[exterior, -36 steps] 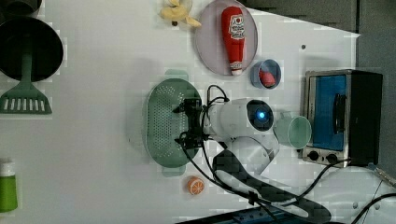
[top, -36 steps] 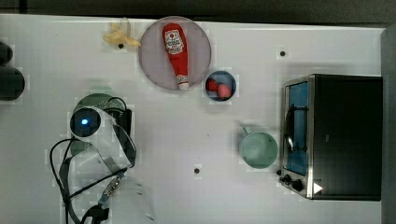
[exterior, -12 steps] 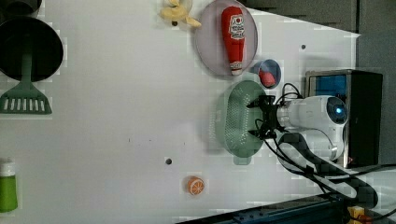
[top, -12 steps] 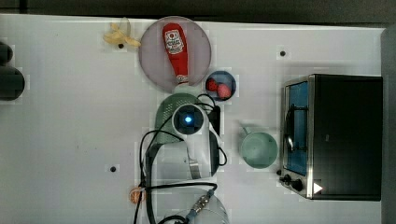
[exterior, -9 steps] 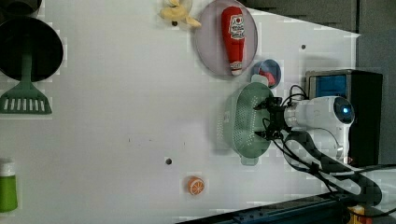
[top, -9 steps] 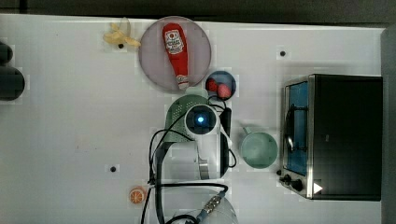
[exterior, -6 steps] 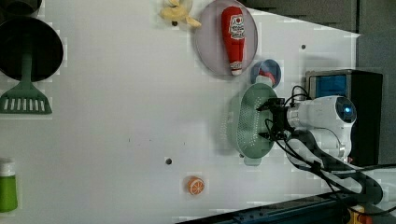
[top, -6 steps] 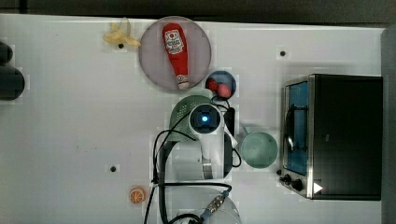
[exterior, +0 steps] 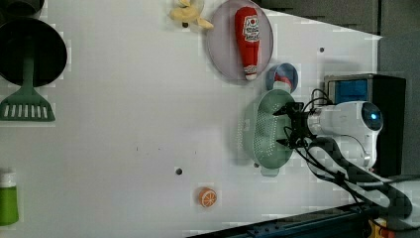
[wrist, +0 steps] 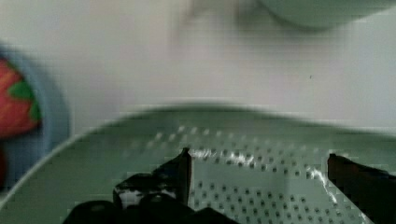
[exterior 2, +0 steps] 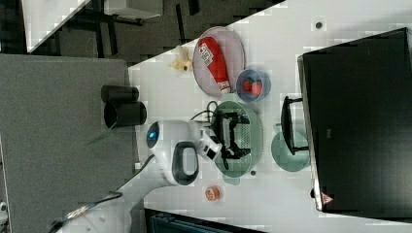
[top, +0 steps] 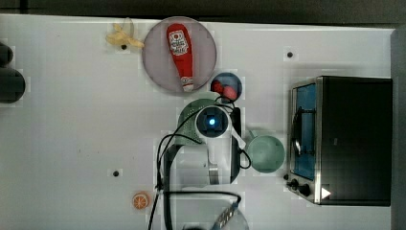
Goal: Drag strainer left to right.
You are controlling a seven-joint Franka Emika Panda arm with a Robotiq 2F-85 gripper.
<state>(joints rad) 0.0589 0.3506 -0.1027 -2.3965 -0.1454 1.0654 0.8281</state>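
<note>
The pale mint-green strainer [exterior: 262,136] lies on the white table, just below the blue bowl in the left view. In the top view the arm's wrist covers most of the strainer [top: 190,120]. My gripper [exterior: 286,127] reaches into its bowl from the left view's right. In the wrist view the gripper [wrist: 261,175] is open, its dark fingertips [wrist: 183,168] spread wide over the perforated strainer [wrist: 261,140] floor, with nothing between them. The right view shows the gripper [exterior 2: 233,137] over the strainer [exterior 2: 252,124].
A mint-green mug [top: 265,153] stands close on the top view's right, before a toaster oven [top: 344,139]. A blue bowl with a strawberry [top: 226,86] and a plate with a ketchup bottle [top: 179,52] lie above. An orange slice [top: 140,200] and a banana [top: 122,38] lie farther off.
The arm and the strainer have slid toward the top view's right over the last second, ending close to the mug. Little has moved in the last half second.
</note>
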